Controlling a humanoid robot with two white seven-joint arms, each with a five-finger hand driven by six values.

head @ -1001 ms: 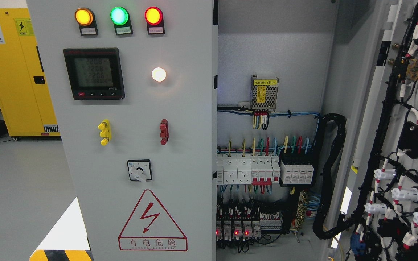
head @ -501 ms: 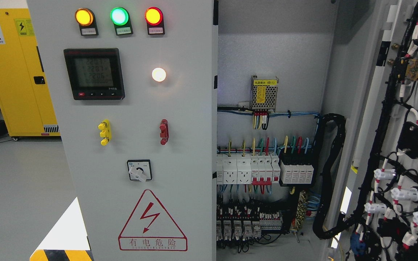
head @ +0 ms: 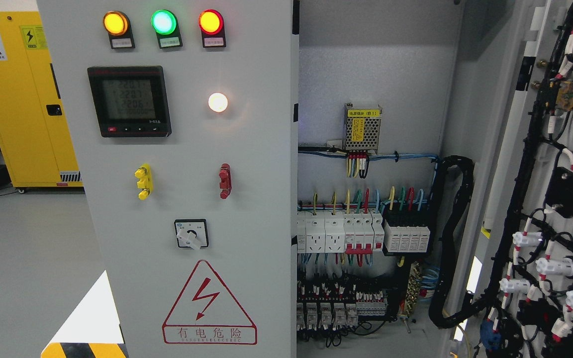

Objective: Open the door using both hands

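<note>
A grey electrical cabinet fills the head view. Its left door [head: 246, 149] is shut and carries four lamps, a meter display [head: 129, 101], a yellow handle [head: 143, 181], a red handle [head: 225, 180] and a rotary switch [head: 191, 234]. The right door [head: 560, 189] is swung wide open at the picture's right, its wired inner face showing. Between them the cabinet's inside [head: 366, 238] is exposed, with breakers, coloured wires and a small power supply [head: 362, 128]. Neither of my hands nor arms shows anywhere.
A yellow safety cabinet [head: 18, 99] stands on the grey floor at the back left. A white triangle over a yellow-and-black striped patch [head: 87, 333] sits at the bottom left. A thick black cable loom [head: 453, 238] hangs inside by the open door's hinge side.
The small red lights on the relays at the cabinet's bottom, lit one second ago, are now dark. The meter digits flicker. Doors have not moved.
</note>
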